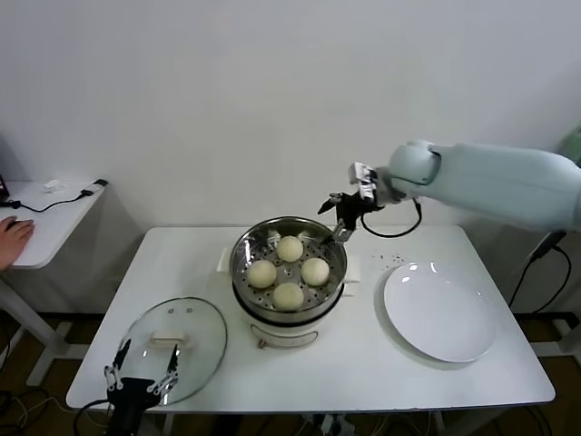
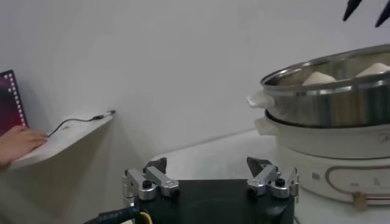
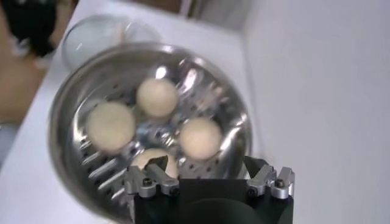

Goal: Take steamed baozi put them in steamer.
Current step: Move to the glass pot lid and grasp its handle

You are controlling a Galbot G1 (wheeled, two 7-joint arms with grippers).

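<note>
Nearest the head camera, at the table's (image 1: pixel 381 381) front edge, the left gripper (image 1: pixel 142 374) hangs low with its fingers spread and nothing between them; the glass lid (image 1: pixel 182 341) lies flat just behind it. From its wrist view the same spread gripper (image 2: pixel 210 172) faces the steamer's white base (image 2: pixel 332 158), which stands off to one side and well apart.

Above the far rim of the steamer (image 1: pixel 338 263) the right gripper (image 1: pixel 338 221) hovers, fingers wide apart and empty. Its wrist view looks straight down past the open gripper (image 3: pixel 207 170) into the pot (image 3: pixel 67 122). All four baozi sit on the perforated tray below it: one (image 1: pixel 290 248) closest under the gripper, two (image 1: pixel 261 273) (image 1: pixel 315 271) side by side, and one (image 1: pixel 289 296) farthest from it. A white plate (image 1: pixel 440 313) lies bare on the table beside the steamer, under the right arm.
</note>
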